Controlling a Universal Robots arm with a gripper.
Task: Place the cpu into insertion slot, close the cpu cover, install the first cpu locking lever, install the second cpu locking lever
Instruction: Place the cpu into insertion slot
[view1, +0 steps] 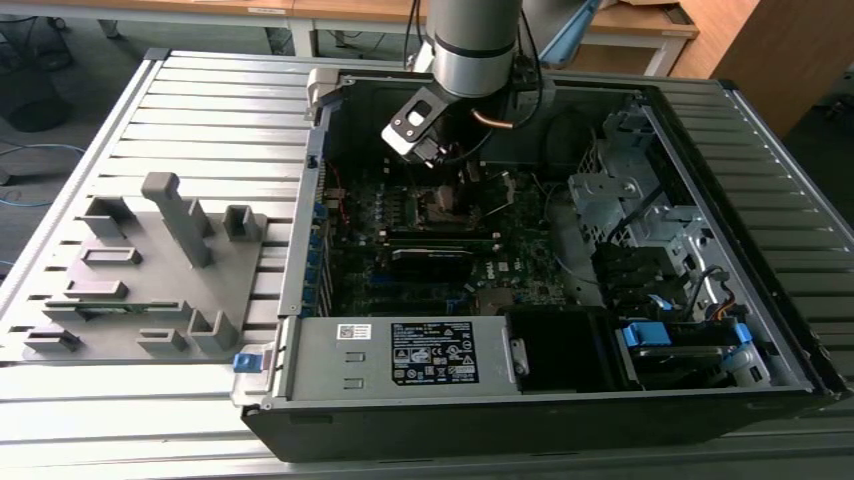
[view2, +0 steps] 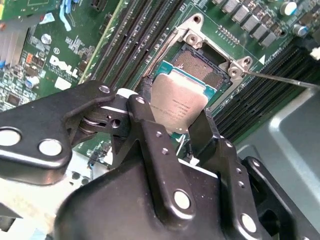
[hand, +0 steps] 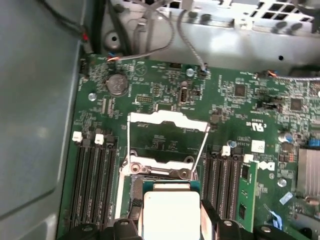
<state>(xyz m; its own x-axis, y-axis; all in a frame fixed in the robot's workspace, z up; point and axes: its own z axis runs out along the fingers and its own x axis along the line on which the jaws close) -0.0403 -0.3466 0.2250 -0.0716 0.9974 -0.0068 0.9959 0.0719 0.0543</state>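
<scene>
None of the four steps reads as finished from what you have here. Your pincer (view2: 175, 107) is closed on the cpu (view2: 176, 97), one finger on each of two opposite edges. It holds the chip slightly tilted just above the insertion slot (view2: 202, 65); you cannot tell whether a corner already touches the socket. Just beyond the pincer the cpu cover (hand: 167, 119) stands swung open. The two thin rods along its sides look like the locking levers (hand: 128, 145), both unlatched. So seating, closing and both levers are all left to do, by my judgement. Around that lies the green motherboard (hand: 240, 100), with dark memory slots (hand: 92, 175) on both sides of the pincer. Further out, the open computer case (view1: 534, 435) lies on a slatted metal tabletop (view1: 187, 110). A grey fixture (view1: 160, 250) sits well apart from the pincer, and wooden desks (view1: 641, 20) stand behind the arm.
</scene>
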